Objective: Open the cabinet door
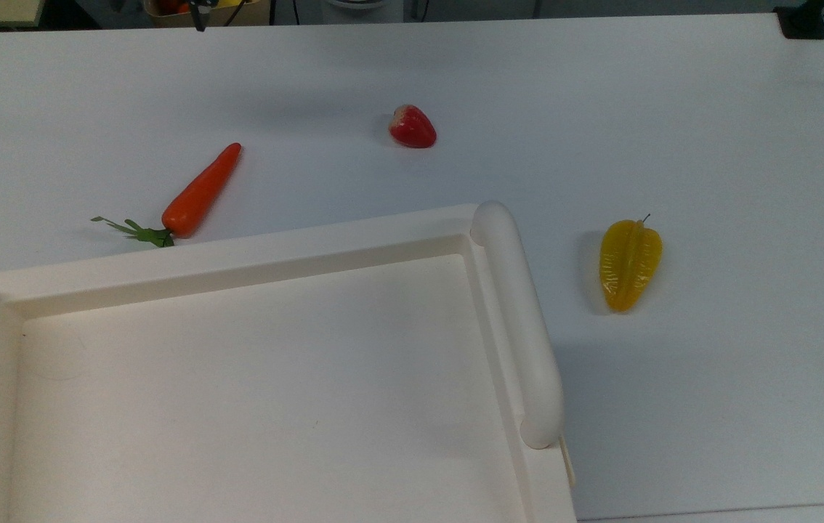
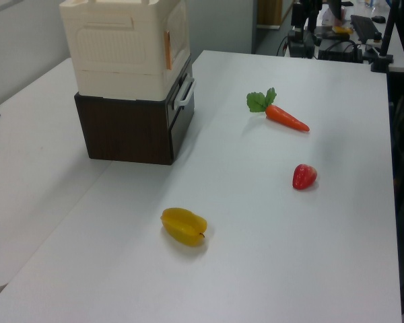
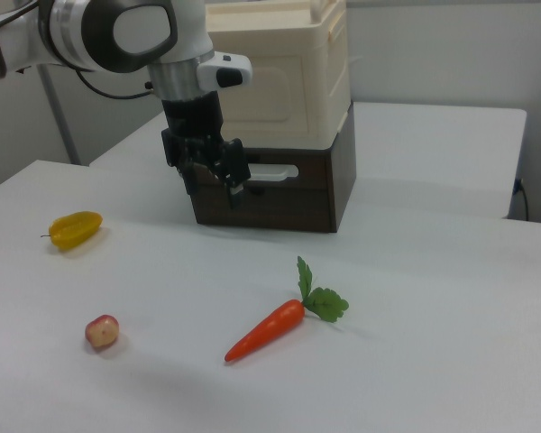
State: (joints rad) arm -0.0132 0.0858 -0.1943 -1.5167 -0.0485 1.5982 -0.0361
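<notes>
Gripper, spread or pressed together I cannot tell, hangs before the dark drawer base; cabinet door stands upright, just above and behind it.

The table is plain white. On it lie an orange carrot with green leaves, a red strawberry with a pale patch, and a glossy yellow starfruit with ribbed lines. The cabinet is cream – its side finely ribbed, an orange strip on the front edge – above a dark brown wood-grain base with a white handle. The arm is white and grey; its gripper is black.
</notes>
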